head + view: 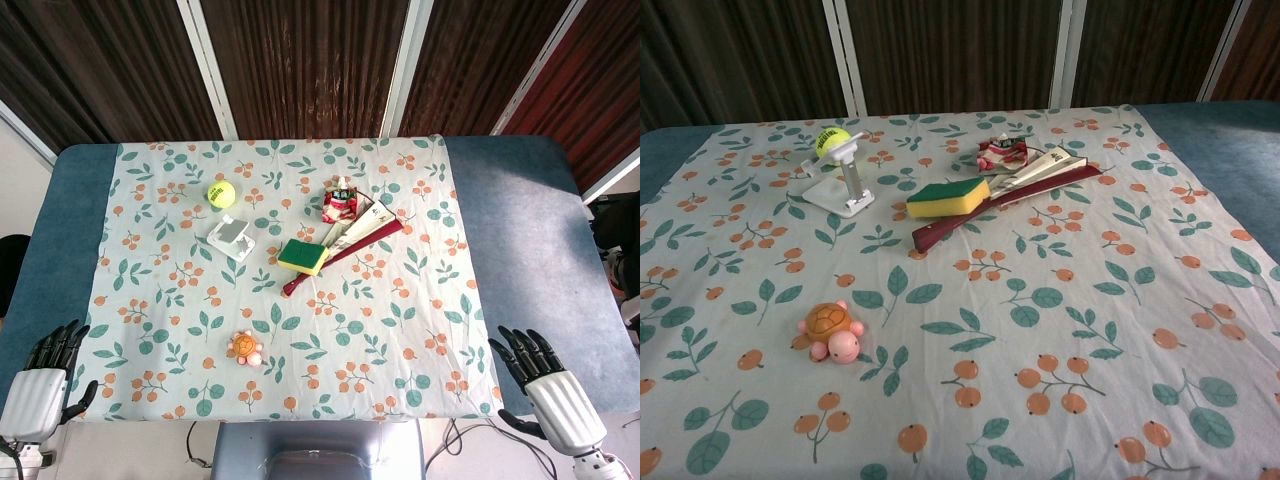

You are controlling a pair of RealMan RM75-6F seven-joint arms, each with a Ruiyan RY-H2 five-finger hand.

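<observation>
hands at rest before any reach: left hand (40,385) and right hand (550,385) lay spread and empty at the near corners; the toy turtle (245,349), nearest, awaited a long reach inward.

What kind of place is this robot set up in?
Probably a lab or test bench: a table under a floral cloth with unrelated items, a toy turtle, tennis ball and sponge.

Both hands idle at the near corners of the table.
Left hand (42,385) and right hand (550,388) hold nothing, fingers spread and pointing toward the far edge.
</observation>
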